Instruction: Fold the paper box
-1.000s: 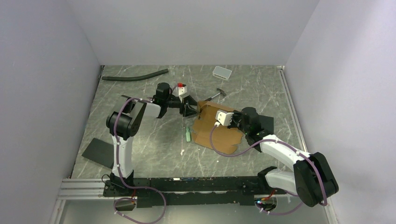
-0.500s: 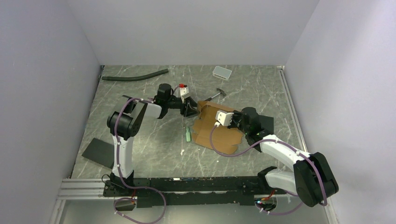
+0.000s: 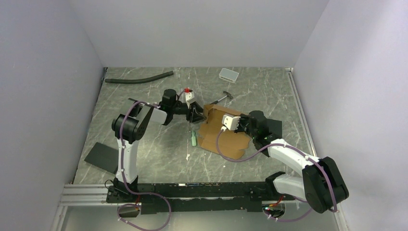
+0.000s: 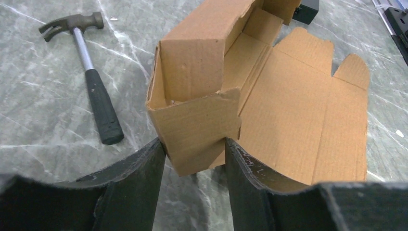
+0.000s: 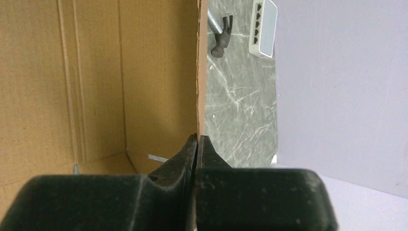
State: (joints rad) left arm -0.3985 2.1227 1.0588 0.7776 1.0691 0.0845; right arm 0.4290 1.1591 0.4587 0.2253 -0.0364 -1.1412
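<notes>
Brown paper box [image 3: 226, 137]: is lying partly folded on the counter [image 3: 159, 149], just right of centre in the top view. In the left wrist view its raised walls are forming a narrow trough at upper centre, and the wide lid panel with tabbed flaps is lying flat to the right.

Left hand [image 4: 195, 144]: is reaching in from the bottom edge of its own view with its fingers standing partway apart. They are straddling the folded-up end flap, and are closing around that flap, not yet gripping the box end.

Right hand [image 5: 197, 139]: is sitting at lower centre of its own view, fingers pressed together on the thin upright edge of a cardboard panel, pinching the box.

Hammer [image 4: 94, 82]: is lying on the counter at the upper left of the left wrist view, near the box and apart from it.

White network switch [image 5: 263, 28]: is sitting near the back wall, at the top of the right wrist view, just beside the hammer head there.

Black hose [image 3: 139, 78]: is lying at the upper left of the counter.

Black slab [image 3: 101, 156]: is lying flat at the lower left.
</notes>
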